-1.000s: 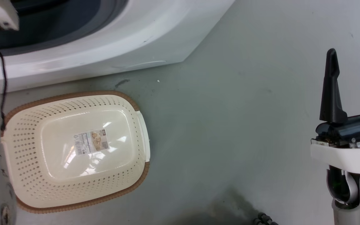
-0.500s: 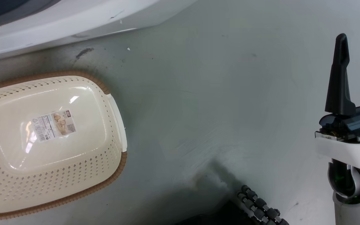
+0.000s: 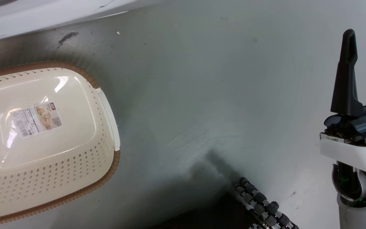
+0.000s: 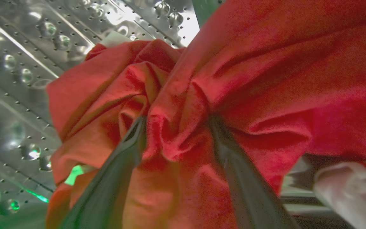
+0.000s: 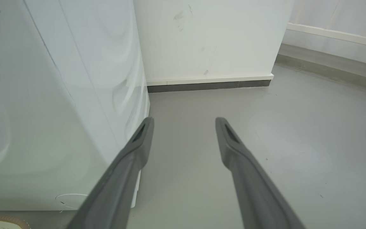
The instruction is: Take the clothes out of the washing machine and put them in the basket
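Two dark fingers of the right gripper point(image 3: 365, 30) are seen at the right of the head view, spread apart with nothing held. The basket point(image 3: 43, 181) is noted at the left on the grey floor point(image 3: 202, 95), upright and empty, its paper label point(image 3: 37, 119) exposed on the base. A white edge of the washing machine point(image 3: 27, 19) is seen at the far left, just beyond the basket. A dark ribbed part point(image 3: 262, 203) is noted at the near edge.

Left wrist view: the clothes point(image 4: 265, 79) are found inside the machine, against the perforated steel drum point(image 4: 17, 79). The left gripper point(image 4: 176, 122) is pushed into the red fabric, a thick fold bunched between its fingers. The fingers are judged to be parted, set about as wide as the idle right pair; no pinch is evident.

Right wrist view: the parted fingers are pointed along the bare floor, the machine's white side panel at the left and a white wall point(image 5: 208, 38) at the far end. A sliver of brown basket rim is seen at the near left corner.

Step judged in hand: securing the garment for withdrawal. A full closing on the bunched fold is advised before any pull. The cloth should be drawn out straight through the porthole, so that trailing parts are not snagged on the rim. The basket is small for the garment, so a release directly above its middle is recommended.
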### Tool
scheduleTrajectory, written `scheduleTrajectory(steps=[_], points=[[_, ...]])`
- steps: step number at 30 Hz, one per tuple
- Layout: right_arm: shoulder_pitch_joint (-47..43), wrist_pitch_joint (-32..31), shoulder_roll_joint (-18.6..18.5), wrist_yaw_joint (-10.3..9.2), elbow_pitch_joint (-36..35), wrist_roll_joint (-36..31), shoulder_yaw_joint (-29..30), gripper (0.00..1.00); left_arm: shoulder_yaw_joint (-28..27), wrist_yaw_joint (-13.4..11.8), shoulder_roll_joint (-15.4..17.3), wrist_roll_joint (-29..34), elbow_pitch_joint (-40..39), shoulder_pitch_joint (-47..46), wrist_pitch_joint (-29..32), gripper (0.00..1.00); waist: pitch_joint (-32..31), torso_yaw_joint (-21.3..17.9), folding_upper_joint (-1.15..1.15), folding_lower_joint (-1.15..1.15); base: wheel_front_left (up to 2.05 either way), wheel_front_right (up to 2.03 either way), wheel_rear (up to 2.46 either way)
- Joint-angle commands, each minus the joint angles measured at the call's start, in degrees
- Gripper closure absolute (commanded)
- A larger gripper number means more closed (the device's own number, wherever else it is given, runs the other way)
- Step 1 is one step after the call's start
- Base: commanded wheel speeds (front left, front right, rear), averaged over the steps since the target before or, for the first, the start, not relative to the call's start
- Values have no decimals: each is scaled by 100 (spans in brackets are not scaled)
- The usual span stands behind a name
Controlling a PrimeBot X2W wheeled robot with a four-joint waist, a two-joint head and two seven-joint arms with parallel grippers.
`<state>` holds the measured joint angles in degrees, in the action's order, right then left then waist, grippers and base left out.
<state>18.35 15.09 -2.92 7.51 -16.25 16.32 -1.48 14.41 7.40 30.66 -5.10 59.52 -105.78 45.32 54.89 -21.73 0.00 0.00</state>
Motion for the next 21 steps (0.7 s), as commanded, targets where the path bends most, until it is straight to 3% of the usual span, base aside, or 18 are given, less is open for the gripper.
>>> scheduleTrajectory(steps=[1,13,14,16,21], points=[[44,12,7,-4,-14,71,-12,0,37,-12,32,38,-22,-44,44,0,70,-52,0,0,0,0,0],[125,12,7,-4,37,193,-25,0,174,-97,114,33,17,6,206,0,197,-107,0,0,0,0,0],[134,12,7,-4,44,200,-21,0,185,-89,128,17,29,22,221,26,195,-107,0,0,0,0,0],[149,12,7,-4,60,221,-5,0,201,-66,156,-17,13,38,167,100,188,-101,0,0,0,0,0],[196,12,7,-4,84,203,26,0,261,-35,238,-132,-83,129,-188,100,116,-64,0,0,0,0,0]])
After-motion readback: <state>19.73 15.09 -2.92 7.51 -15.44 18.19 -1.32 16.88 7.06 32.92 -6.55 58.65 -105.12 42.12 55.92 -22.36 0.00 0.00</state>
